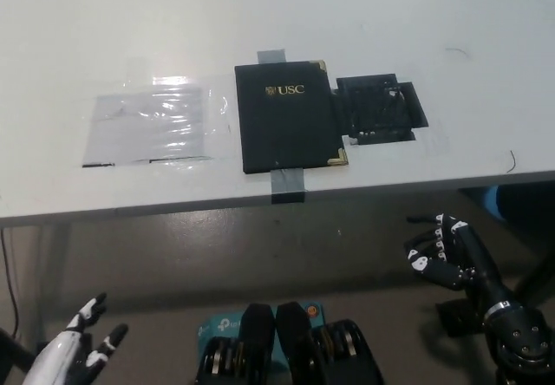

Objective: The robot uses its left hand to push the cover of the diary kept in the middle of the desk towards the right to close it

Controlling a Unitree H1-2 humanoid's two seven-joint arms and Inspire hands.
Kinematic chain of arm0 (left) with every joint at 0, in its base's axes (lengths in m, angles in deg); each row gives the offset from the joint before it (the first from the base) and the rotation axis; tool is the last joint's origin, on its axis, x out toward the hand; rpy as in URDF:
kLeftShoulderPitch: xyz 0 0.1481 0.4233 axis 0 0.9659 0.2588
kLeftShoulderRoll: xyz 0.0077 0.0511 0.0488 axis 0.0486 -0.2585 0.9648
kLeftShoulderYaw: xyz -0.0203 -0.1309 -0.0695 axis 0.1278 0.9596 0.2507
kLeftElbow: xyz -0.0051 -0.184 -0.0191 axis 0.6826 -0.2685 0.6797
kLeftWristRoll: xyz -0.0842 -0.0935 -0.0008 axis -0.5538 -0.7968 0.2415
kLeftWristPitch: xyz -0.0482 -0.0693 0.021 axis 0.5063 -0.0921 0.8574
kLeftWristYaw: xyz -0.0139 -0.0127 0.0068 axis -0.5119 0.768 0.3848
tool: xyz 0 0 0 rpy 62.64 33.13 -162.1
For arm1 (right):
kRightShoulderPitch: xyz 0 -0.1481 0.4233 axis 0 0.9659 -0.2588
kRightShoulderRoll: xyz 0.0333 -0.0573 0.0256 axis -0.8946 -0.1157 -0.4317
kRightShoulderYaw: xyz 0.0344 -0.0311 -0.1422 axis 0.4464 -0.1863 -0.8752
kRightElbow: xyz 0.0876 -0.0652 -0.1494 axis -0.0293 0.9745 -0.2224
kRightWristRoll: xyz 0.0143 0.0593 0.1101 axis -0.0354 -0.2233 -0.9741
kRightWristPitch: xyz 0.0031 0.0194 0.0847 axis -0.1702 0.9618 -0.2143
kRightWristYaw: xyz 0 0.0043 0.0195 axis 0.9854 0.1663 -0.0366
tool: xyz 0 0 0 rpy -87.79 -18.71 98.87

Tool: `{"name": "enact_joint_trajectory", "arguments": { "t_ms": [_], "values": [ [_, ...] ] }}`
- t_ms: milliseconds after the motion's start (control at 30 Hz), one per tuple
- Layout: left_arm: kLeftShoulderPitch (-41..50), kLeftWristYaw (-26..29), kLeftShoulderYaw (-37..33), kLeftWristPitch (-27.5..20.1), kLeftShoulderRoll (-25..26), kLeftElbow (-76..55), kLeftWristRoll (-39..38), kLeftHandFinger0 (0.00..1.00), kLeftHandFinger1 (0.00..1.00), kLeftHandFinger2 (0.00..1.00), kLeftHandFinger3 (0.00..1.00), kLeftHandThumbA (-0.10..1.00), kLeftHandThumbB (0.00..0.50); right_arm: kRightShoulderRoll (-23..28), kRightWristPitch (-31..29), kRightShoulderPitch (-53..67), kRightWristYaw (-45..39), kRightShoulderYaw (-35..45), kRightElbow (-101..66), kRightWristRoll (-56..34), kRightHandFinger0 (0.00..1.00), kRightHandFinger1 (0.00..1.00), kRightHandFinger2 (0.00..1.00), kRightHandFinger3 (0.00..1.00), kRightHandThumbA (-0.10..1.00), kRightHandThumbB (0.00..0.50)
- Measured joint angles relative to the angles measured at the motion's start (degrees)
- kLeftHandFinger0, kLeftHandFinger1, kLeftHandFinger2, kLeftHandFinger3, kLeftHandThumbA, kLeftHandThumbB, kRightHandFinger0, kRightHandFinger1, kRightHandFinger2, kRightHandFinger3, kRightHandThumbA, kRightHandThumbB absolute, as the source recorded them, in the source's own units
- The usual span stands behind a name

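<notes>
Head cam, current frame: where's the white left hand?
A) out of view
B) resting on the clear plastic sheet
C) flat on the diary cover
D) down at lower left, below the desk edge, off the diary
D: the left hand sits at the bottom-left corner, fingers apart, well below the desk edge, while the closed diary lies untouched.

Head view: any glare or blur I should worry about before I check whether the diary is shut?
Head view: sharp overall, no motion blur. Glare sits on the clear plastic sheet left of the diary, washing out its top edge. The diary's gold lettering reads clearly. The left hand and right hand hang below the desk in dimmer light.
</notes>
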Motion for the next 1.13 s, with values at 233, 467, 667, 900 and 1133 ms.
{"name": "enact_joint_trajectory", "arguments": {
  "t_ms": [233,467,667,900,1133],
  "values": [
    [-0.01,0.29,5.87,-6.54,-3.52,7.32,-4.77,0.86,0.93,0.93,0.97,0.95,0.228,-0.01,-0.01,-0.02,0.01,0.00,0.14,0.00,0.33,0.34,0.43,0.68,0.59,0.067],
    [-0.52,0.17,13.09,-10.00,-8.23,8.44,-12.80,0.77,0.84,0.85,0.90,0.99,0.361,0.00,-0.02,-0.06,0.03,0.02,0.14,0.02,0.31,0.34,0.42,0.67,0.60,0.071],
    [-1.77,-0.11,18.57,-11.51,-10.89,8.43,-19.92,0.71,0.78,0.79,0.86,0.95,0.427,0.01,-0.09,-0.73,0.07,0.08,0.18,0.03,0.30,0.33,0.43,0.68,0.60,0.074],
    [-3.58,-1.05,20.72,-11.83,-11.04,8.41,-25.39,0.60,0.69,0.71,0.79,0.92,0.365,-0.04,-0.33,-1.65,0.27,0.84,0.19,0.03,0.32,0.34,0.43,0.67,0.60,0.075],
    [-3.76,-1.10,20.83,-11.61,-11.02,8.01,-27.35,0.59,0.69,0.70,0.78,0.91,0.378,-0.19,-0.34,-1.48,0.50,1.32,0.18,0.02,0.30,0.33,0.42,0.66,0.60,0.079]
  ]
}}
